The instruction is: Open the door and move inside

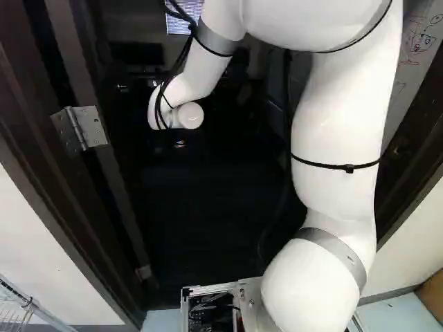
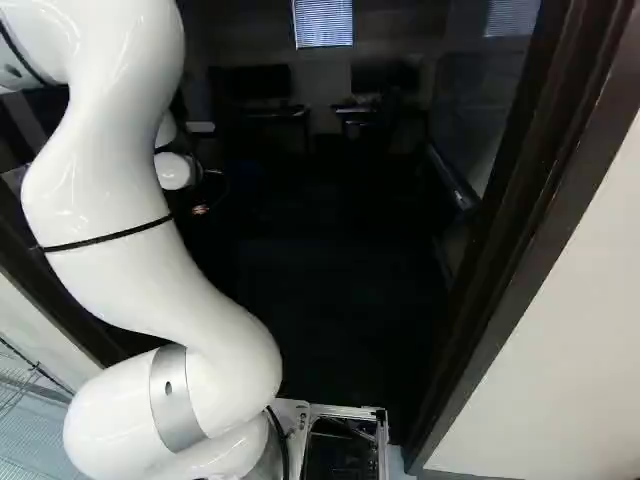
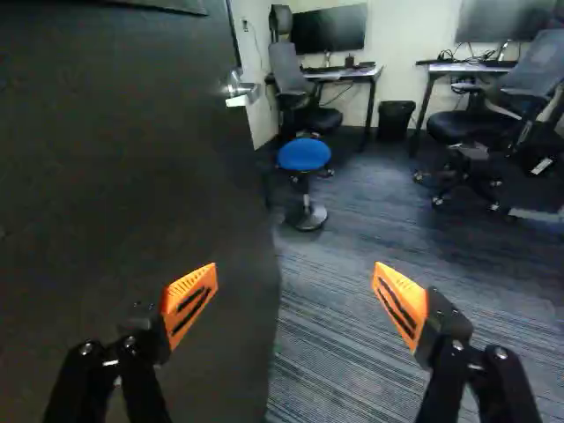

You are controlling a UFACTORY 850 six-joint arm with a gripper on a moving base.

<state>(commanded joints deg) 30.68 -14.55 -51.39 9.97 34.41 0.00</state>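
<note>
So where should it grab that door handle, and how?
Best by the slim silver lever, I'd say, reaching toward the face of the door that it sticks out from, one finger above, one below. The lever lies roughly level near the door's free edge, and the open gripper looks wide enough for it.

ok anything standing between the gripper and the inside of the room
Yes, two things: the open door blocks one side ahead of the open gripper, and farther in a blue stool stands on the carpet, roughly straight ahead of the gripper's gap.
</note>
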